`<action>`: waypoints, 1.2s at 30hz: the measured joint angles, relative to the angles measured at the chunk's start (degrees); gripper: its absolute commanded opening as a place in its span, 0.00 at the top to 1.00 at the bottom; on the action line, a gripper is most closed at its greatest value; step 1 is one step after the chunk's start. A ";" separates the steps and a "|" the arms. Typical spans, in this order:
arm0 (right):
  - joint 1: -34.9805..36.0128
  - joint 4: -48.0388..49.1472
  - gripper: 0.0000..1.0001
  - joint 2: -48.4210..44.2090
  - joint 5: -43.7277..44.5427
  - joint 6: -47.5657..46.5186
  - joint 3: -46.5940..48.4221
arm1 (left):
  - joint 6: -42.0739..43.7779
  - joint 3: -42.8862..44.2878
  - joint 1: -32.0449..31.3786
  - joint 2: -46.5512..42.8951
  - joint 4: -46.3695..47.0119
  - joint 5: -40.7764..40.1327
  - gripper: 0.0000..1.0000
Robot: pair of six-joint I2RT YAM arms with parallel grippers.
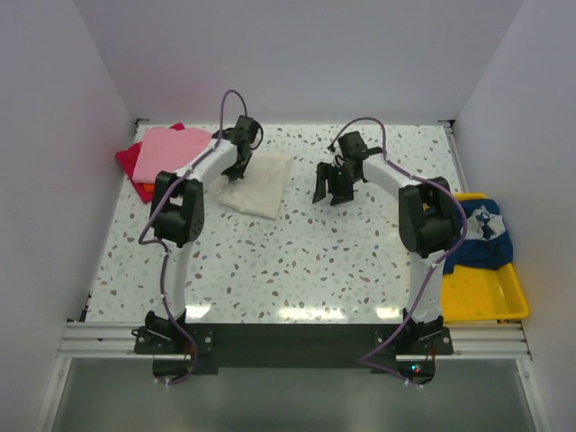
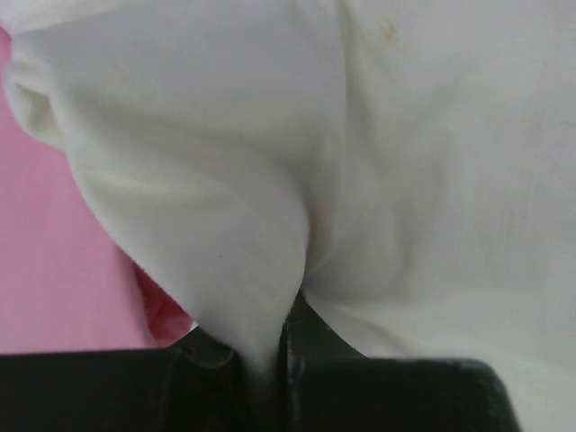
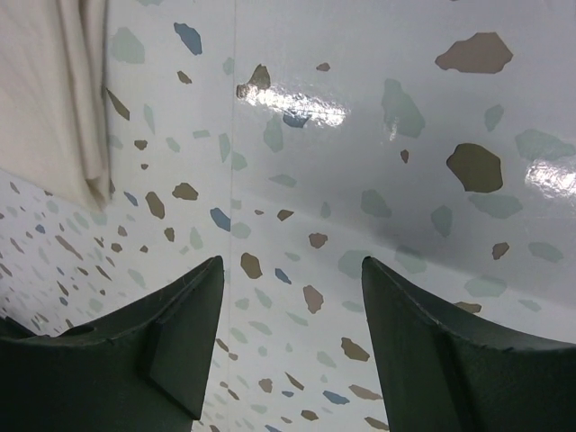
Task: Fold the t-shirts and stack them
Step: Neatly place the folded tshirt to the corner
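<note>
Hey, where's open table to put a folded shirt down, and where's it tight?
Widest bare patch: mid table, from the cream shirt to the near edge. Also the far right corner beyond the right gripper. Crowded: far left, where the left gripper pinches the cream shirt beside the pink shirt pile.

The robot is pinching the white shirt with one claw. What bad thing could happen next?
1. The left claw is shut on only a thin pinch of the cream shirt, so the cloth might slip out if it lifts.
2. The right claw is open above bare table and holds nothing, so a one-sided pull could bunch the folded shirt up.
3. The pink shirt lies right beside the left claw and might get nudged.
</note>
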 measured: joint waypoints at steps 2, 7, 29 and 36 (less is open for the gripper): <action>0.00 0.00 0.34 -0.09 -0.04 -0.07 -0.44 | 1.77 1.07 -0.02 -0.22 -0.26 -2.45 1.00; 0.00 -0.11 0.34 -0.13 -0.15 -0.07 -1.36 | 6.54 3.80 -0.02 -1.33 -0.13 -6.86 1.00; 0.02 -0.09 0.34 -1.51 -0.57 -0.13 -4.76 | 13.25 14.19 4.52 -5.46 -0.79 -10.91 1.00; 0.00 -0.04 0.34 -1.84 -0.90 -0.17 -6.21 | 13.29 14.86 6.14 -6.99 -1.27 -10.01 1.00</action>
